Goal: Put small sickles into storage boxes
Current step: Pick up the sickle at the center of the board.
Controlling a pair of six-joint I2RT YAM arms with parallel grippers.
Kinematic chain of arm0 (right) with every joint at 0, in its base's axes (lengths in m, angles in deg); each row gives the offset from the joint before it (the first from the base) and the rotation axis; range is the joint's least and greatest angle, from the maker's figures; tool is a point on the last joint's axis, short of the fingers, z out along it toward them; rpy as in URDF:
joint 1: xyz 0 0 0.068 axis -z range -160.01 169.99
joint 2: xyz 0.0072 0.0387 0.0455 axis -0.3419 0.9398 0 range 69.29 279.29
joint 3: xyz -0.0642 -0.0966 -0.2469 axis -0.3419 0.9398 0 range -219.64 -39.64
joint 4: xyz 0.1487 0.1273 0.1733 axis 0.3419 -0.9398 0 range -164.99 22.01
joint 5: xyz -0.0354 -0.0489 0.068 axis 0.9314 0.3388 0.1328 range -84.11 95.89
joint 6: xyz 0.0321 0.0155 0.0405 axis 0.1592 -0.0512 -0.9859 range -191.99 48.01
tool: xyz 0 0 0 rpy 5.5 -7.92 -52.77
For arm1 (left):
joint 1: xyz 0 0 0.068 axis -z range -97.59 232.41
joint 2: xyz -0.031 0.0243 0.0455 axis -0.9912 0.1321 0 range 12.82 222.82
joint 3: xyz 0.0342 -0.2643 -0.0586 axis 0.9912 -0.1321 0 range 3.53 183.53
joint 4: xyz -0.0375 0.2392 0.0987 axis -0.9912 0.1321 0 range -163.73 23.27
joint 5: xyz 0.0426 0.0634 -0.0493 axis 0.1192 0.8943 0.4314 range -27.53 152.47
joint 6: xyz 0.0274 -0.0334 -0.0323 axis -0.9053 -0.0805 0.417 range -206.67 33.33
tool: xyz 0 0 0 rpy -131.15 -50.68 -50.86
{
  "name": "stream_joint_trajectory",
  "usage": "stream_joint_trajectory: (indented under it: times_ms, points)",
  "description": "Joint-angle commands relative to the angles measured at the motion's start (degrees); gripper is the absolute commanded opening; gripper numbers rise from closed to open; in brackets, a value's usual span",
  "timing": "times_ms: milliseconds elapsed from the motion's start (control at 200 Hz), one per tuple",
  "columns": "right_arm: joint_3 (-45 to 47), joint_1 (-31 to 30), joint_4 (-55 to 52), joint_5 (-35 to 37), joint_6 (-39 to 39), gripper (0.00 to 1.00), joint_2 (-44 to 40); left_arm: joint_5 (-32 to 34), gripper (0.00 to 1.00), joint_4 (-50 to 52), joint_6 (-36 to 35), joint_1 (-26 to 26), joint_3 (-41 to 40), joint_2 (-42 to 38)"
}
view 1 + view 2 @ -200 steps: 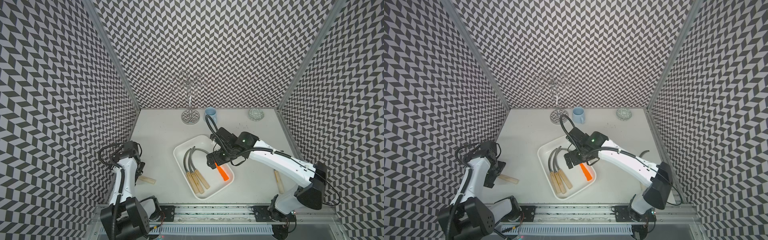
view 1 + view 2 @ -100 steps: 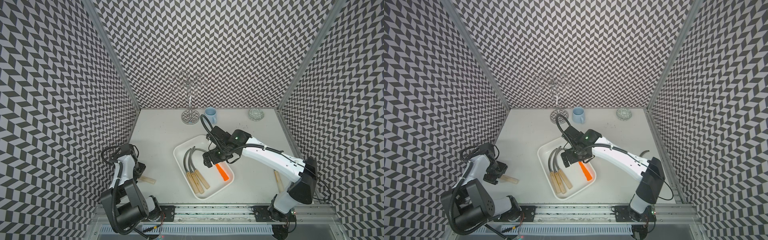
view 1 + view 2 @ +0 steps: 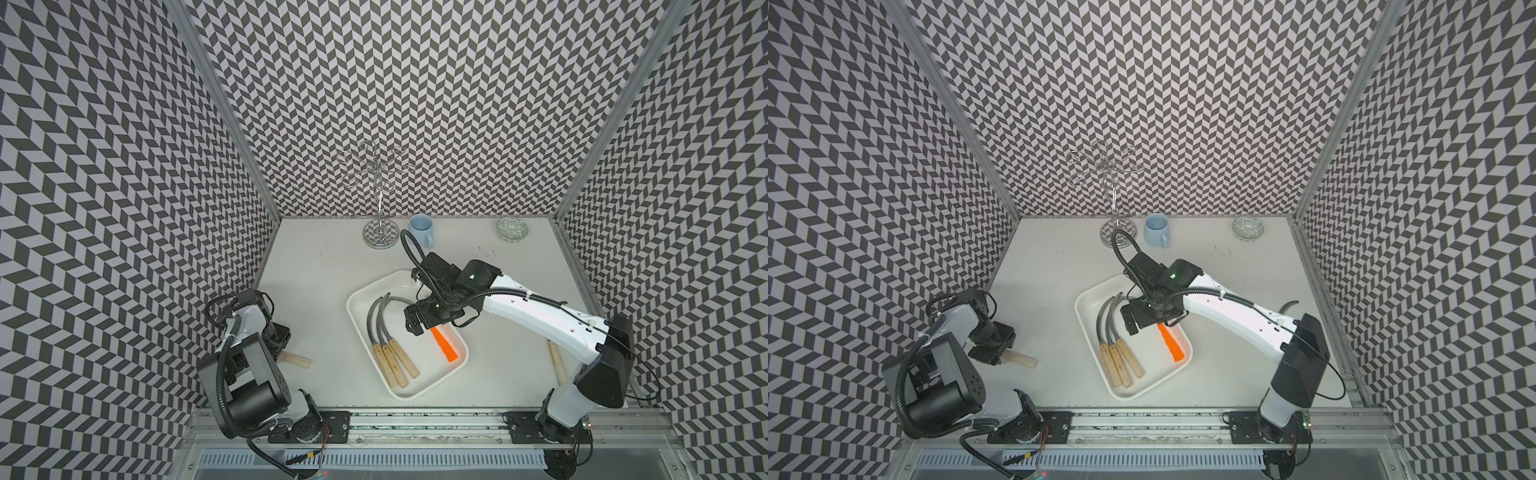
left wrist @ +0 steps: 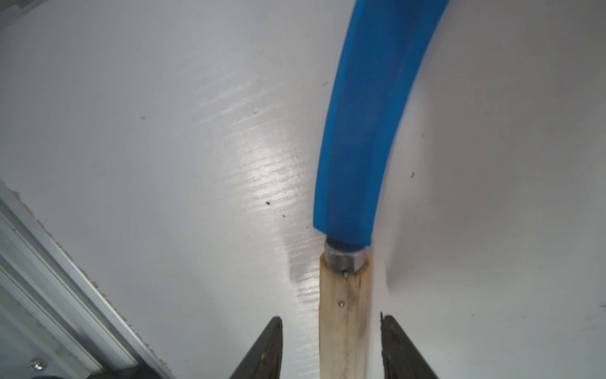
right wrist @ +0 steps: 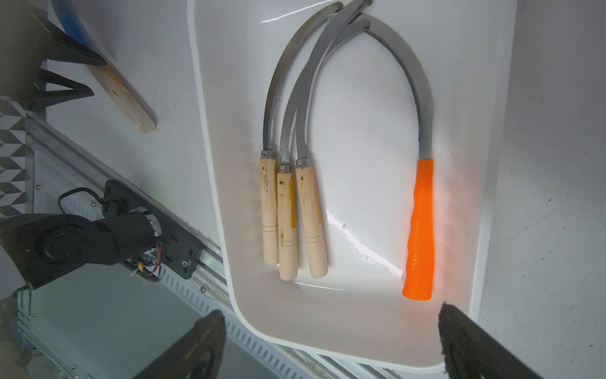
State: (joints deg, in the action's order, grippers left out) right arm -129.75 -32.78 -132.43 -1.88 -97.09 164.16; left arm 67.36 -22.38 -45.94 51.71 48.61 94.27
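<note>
I count four grey-bladed sickles [image 3: 376, 328] in the shallow white plastic tray [image 3: 432, 376] mid-frame: three wooden-handled [image 3: 395, 365], one orange-handled [image 3: 444, 345]. The right jaws gape empty above; the left jaws, open, straddle a fifth sickle [image 3: 296, 359], blue-sheathed, lower left.

Chevron-papered walls [image 3: 415, 104]: black and white, repeating throughout.
Flat white desk [image 3: 324, 274]: plain, a few dark specks.
Shallow rectangular plastic tray [image 3: 432, 374]: glossy white.
Three wooden-handled sickles [image 5: 287, 210] in it: grey metal blades, pale tan handles.
Orange-handled sickle [image 5: 421, 223] alongside: grey blade, bright orange grip.
Blue-bladed sickle [image 4: 360, 131] near the desk's left edge: vivid blue blade part, pale wood handle.
Light blue mug [image 3: 420, 232], back edge.
Small round bowl [image 3: 512, 228], back right corner: green-and-white pattern.
</note>
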Motion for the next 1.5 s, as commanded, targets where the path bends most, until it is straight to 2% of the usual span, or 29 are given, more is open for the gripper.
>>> stream_joint_trajectory:
  times_ms: [0, 561, 1062, 1172, 1242, 1462, 1492]
  points:
    - [0.62, 0.39, 2.16, -0.58, -0.56, 1.00, -0.12, -0.31, 0.51, -1.76, -0.74, -0.42, 1.02, 0.49]
    - [5.90, 1.07, 6.17, -0.58, -3.13, 1.00, -3.63, -1.53, 0.52, -4.10, -2.37, -1.05, 2.78, 6.41]
    - [7.39, 1.62, 6.70, -1.10, -3.33, 1.00, -4.27, -3.41, 0.49, -5.37, -2.17, -1.47, 1.11, 6.00]
    - [7.00, 1.71, 6.55, -1.10, -3.04, 1.00, -3.99, -3.39, 0.46, -5.22, -2.06, -1.46, 1.06, 6.09]
    - [6.95, 1.75, 6.48, -1.08, -2.94, 1.00, -3.97, -3.39, 0.33, -5.21, -2.05, -1.42, 1.04, 6.00]
    - [7.53, 1.97, 6.60, -1.15, -2.89, 1.00, -4.24, -3.37, 0.32, -5.21, -1.97, -1.42, 0.93, 5.85]
    - [7.66, 1.97, 6.61, -1.13, -2.93, 1.00, -4.23, -3.43, 0.29, -5.22, -1.97, -1.42, 0.90, 5.97]
